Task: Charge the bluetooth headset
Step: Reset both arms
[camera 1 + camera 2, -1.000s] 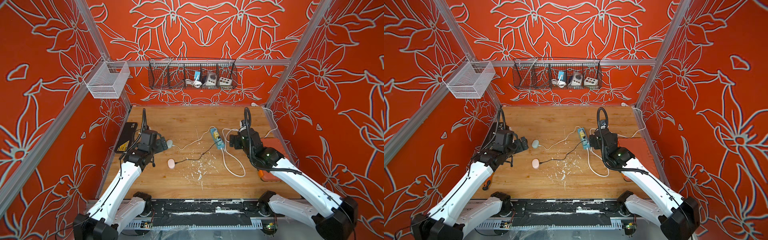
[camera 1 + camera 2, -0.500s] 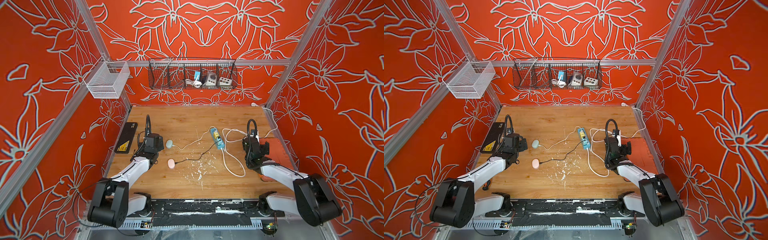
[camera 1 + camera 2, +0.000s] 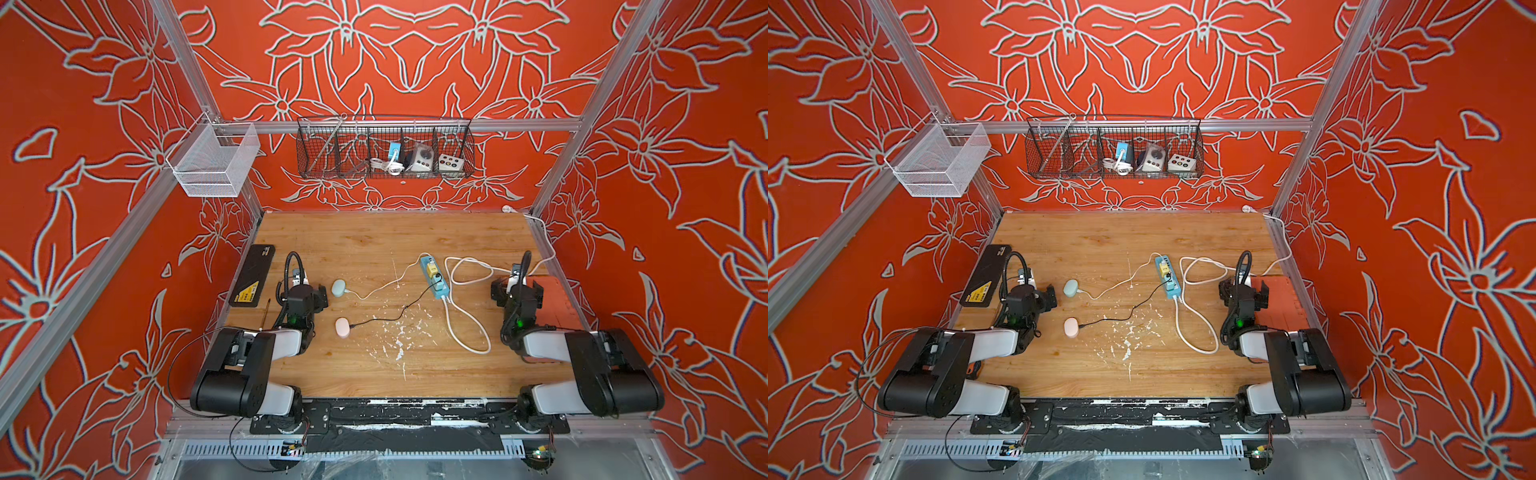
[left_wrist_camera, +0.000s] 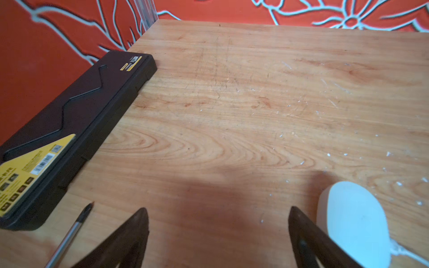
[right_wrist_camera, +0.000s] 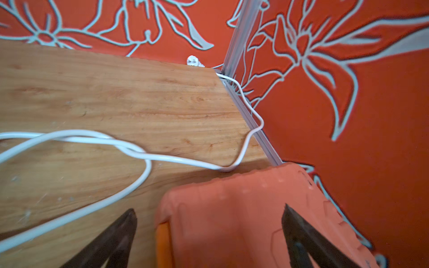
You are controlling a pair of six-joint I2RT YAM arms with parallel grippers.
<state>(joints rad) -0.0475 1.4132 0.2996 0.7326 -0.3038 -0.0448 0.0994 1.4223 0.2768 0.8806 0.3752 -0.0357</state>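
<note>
Pink headset case (image 3: 342, 327) lies nearest on the worktop (image 3: 374, 365), by my left arm. Next out: my left gripper (image 4: 217, 212), spread wide and empty, with the pale blue case (image 4: 352, 222) just beside it. My right gripper (image 5: 209, 208), equally wide and empty, is over the orange mat (image 5: 243, 204). Farther: power strip (image 3: 434, 277), with the black cable (image 3: 382, 319) and white cable (image 3: 386, 286) reaching it. Judgement: charging looks set, but plug seating is too small to confirm. Any left-arm move should lead away from the pale case, so I tug no cable.

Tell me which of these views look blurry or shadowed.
Left wrist view: the pale case close to the lens is soft, and a dim shadow falls on the table by the left gripper. Right wrist view: the orange pad is blurred. Both top views: evenly lit, sharp.
</note>
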